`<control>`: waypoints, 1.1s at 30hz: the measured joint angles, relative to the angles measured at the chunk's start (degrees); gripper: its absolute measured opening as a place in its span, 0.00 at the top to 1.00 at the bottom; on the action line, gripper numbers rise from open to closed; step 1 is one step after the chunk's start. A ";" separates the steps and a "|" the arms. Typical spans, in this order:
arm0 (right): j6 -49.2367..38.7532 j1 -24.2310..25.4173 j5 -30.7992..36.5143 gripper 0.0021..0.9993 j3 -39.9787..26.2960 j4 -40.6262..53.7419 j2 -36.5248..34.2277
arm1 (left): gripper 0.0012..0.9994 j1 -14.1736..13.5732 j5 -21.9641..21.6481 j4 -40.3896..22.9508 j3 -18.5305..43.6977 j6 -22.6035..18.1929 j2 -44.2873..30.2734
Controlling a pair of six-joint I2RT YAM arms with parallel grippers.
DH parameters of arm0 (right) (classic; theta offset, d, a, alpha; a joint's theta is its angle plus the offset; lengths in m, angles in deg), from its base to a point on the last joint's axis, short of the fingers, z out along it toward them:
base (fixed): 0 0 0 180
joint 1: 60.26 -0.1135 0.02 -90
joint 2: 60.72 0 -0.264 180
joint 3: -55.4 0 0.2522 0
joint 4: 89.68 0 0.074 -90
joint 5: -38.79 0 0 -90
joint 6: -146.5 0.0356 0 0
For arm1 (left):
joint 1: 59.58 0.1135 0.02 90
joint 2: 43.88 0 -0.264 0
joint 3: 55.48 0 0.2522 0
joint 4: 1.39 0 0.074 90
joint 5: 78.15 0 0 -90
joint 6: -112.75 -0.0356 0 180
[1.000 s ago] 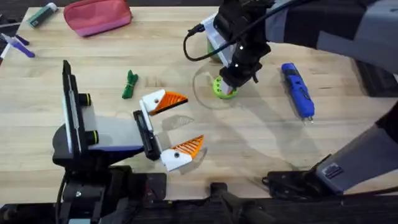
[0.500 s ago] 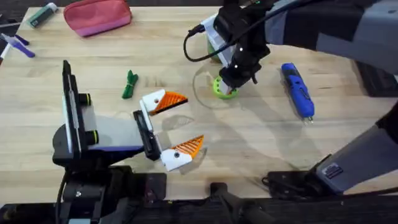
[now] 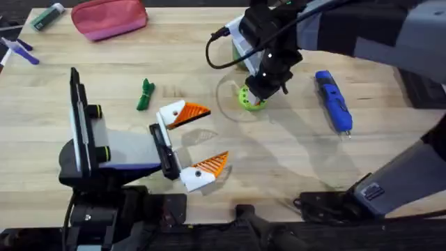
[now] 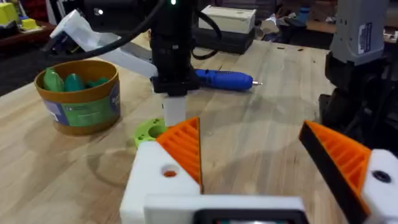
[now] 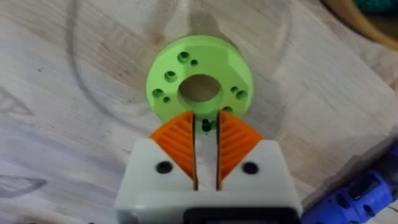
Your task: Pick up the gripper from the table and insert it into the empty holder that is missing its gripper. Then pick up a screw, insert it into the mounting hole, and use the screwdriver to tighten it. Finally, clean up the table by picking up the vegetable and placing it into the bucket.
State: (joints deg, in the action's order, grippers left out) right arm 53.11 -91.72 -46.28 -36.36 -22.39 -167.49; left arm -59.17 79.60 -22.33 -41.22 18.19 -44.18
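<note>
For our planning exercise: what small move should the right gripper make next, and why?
Probably lift straight up: the right gripper looks nearly shut on a small dark piece, perhaps a screw, at the rim of the lime-green ring-shaped plastic disc.

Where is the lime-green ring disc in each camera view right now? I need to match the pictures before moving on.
Overhead: the lime-green ring disc lies on the table right of centre, under the right gripper.
Left wrist: the disc is mid-frame, partly behind the left gripper's orange pad, below the right gripper.
Right wrist: the disc sits centre-frame, at the nearly closed fingertips.
Shared landmark: the blue screwdriver, beside the disc in all three.
</note>
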 joint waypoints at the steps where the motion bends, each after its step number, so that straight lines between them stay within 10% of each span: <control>1: -0.01 0.00 -0.01 0.83 0.00 0.05 -0.01 | 0.01 0.00 0.00 0.00 0.00 0.00 0.00; 33: 0.16 0.00 0.61 0.99 0.04 0.68 0.11 | 0.01 0.00 0.00 0.00 0.00 0.00 0.00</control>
State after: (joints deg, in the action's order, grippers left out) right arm 53.27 -91.72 -45.67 -36.32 -21.71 -167.38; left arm -59.17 79.60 -22.33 -41.22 18.19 -44.18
